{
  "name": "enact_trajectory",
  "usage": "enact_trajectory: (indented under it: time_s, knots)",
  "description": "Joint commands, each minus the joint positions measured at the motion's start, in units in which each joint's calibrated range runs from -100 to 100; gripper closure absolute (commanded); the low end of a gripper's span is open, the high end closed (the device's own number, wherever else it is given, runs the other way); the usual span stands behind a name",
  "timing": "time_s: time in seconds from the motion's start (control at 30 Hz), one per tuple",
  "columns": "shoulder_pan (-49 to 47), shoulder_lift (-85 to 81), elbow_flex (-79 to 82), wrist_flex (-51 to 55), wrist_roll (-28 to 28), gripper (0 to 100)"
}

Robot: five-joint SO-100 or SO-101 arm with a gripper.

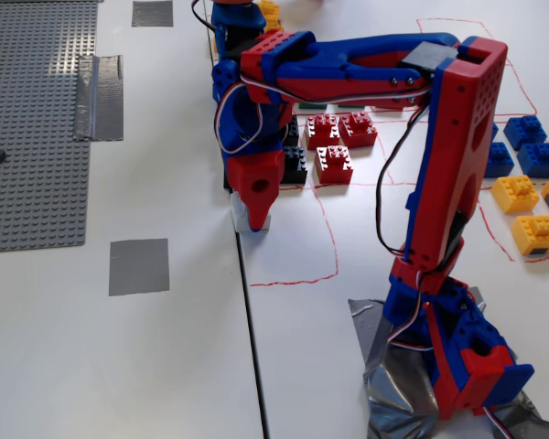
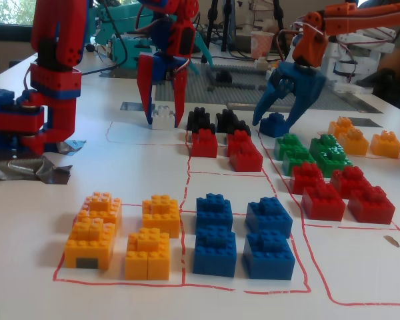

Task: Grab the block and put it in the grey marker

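Note:
The white block stands on the table at the far edge of a red-outlined box, just left of the black bricks. My red and blue gripper points straight down over it, one finger on each side, tight against the block. In a fixed view from above, the gripper covers most of the block, which sits on the table seam. The grey marker is a flat matte square to the lower left of the gripper, with nothing on it.
Red bricks, blue bricks and orange bricks lie to the right. A studded grey baseplate and silver tape strip are at left. Another orange and blue arm hovers over a blue brick.

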Motion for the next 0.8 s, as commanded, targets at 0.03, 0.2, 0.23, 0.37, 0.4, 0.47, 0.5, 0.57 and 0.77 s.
enact_trajectory:
  time_s: [0.03,0.2,0.23,0.37,0.4,0.47,0.5,0.57,0.77]
  knots:
    - [-1.0,-1.6,-5.4,0.8,1.6,100]
    - [-2.7,-3.0,-11.9,6.2,2.9,100]
    - [-3.3,-3.3,-13.8,7.5,3.0,100]
    - [-5.6,-3.7,-22.3,13.7,3.4,100]
    - [-6.0,-3.7,-24.3,14.9,3.5,100]
    - [-6.7,-3.7,-28.0,17.2,3.7,100]
    - [-7.0,-3.7,-29.7,18.2,3.9,100]
    - [-7.7,-3.8,-32.8,20.0,4.3,100]
    - [-9.4,-3.9,-40.1,23.4,6.7,100]
